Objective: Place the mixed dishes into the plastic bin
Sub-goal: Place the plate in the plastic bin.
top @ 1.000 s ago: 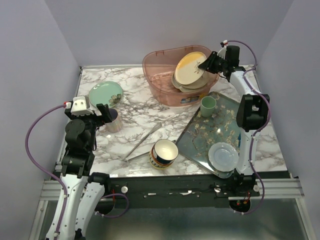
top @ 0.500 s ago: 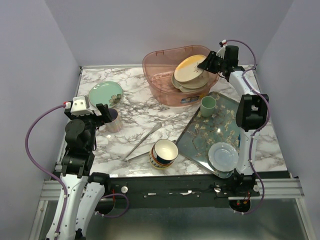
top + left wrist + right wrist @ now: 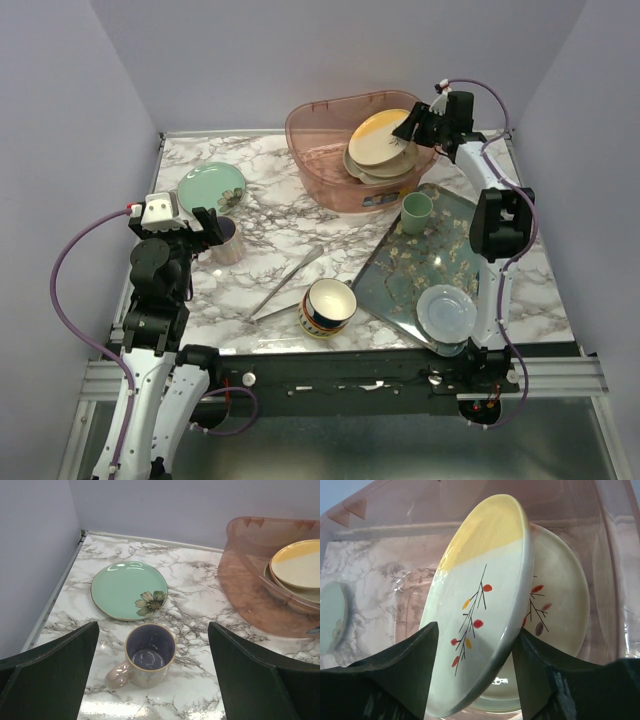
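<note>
Right jaws straddle the rim of the yellow-and-cream plate [image 3: 485,595], which leans on another plate [image 3: 560,600] inside the plastic bin [image 3: 312,165]; whether they grip it I cannot tell. Left jaws gape, released, the lilac mug [image 3: 148,656] on the desk [image 3: 200,595] just ahead between them

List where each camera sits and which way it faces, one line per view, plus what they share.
Top external: above and behind the arms, looking down on the marble table; both arms, left hand and right hand, show.
Left wrist: high over the table, facing the lilac mug and mint-green plate; its own fingers frame the bottom.
Right wrist: at the pink bin, facing in at the yellow-and-cream plate between its fingers.
Shared: bin and that plate appear in all three.
</note>
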Available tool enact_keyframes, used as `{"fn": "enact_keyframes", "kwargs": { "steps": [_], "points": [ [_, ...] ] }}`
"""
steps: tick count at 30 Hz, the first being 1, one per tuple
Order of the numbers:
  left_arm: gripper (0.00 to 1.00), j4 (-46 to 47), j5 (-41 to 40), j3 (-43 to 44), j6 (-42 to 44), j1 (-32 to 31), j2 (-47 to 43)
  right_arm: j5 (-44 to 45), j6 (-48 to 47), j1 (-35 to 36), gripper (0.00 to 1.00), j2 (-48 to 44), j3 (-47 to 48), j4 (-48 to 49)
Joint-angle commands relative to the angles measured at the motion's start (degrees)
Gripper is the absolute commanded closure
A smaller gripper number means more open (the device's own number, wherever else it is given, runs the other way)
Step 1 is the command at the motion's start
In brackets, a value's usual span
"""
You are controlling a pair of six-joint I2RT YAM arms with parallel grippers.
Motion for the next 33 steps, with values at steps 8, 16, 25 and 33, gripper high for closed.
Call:
{"fn": "enact_keyframes", "kwargs": {
  "steps": [8,16,25,33],
  "points": [
    [0.01,0.7,1.0,-0.6,-0.1,0.5,-0.5,6.7,-2.0,0.2,0.27,1.9,2.0,-3.8],
    [0.01,0.7,1.0,-0.6,-0.1,0.5,-0.5,16.2,2.7,1.8,0.24,1.1,2.5,-6.1],
    [0.01,0.7,1.0,-0.7,-0.1,0.6,-0.2,25.4,4.9,3.8,0.08,2.4,4.8,-7.3],
    [0.01,0.8,1.2,-0.7,-0.1,0.9,-0.1,31.5,5.5,4.8,0.01,5.2,7.8,-8.3]
  ]
}}
